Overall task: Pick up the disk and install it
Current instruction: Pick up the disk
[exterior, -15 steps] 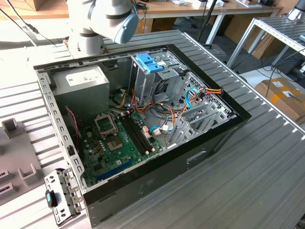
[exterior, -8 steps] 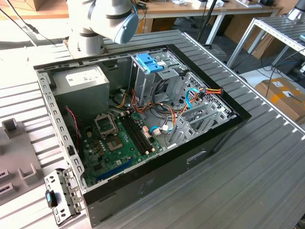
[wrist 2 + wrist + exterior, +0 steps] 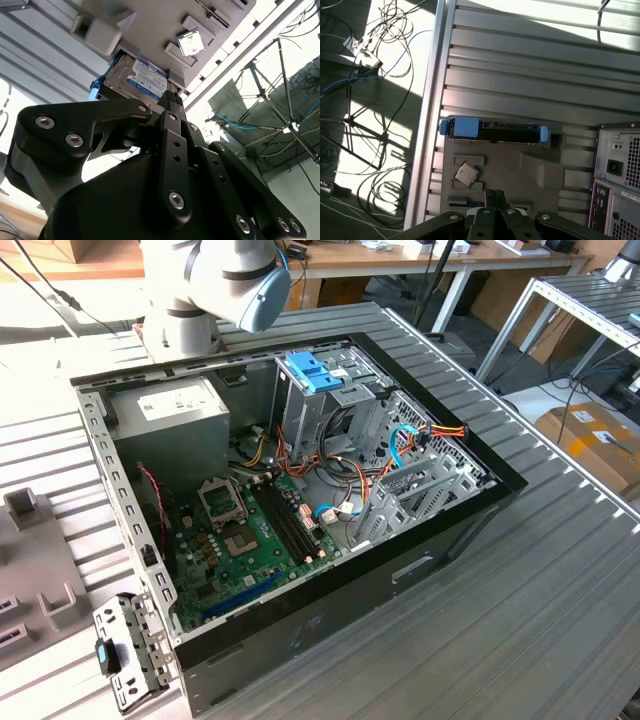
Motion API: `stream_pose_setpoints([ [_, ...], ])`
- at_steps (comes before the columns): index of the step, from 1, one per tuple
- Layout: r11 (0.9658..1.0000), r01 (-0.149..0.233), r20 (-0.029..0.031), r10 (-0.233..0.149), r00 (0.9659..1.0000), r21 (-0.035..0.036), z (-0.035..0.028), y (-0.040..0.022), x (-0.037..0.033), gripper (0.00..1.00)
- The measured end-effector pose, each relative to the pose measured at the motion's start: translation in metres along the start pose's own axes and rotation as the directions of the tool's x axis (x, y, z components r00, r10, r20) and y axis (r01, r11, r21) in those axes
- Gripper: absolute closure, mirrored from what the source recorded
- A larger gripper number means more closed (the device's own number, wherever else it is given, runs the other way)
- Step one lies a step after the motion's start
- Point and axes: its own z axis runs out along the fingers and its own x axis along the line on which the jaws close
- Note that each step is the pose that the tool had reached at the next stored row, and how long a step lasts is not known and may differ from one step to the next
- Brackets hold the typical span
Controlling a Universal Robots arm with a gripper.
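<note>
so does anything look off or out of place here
One thing: in the first wrist view, the small square chip on the grey fixture lies turned at an angle to the slots around it, not squared up. The disk sits straight along the fixture's edge. Nothing looks spilled or damaged.

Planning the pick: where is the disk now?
In both wrist views the disk sits on the grey fixture plate, near a square chip, outside the computer case.
</note>
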Motion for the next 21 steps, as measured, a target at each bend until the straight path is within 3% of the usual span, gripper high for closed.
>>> stream_pose_setpoints([
  [21, 0.9969, 0.078, -0.0034, -0.078, 0.9969, -0.0021, 0.0, 0.0, 0.0, 0.89],
])
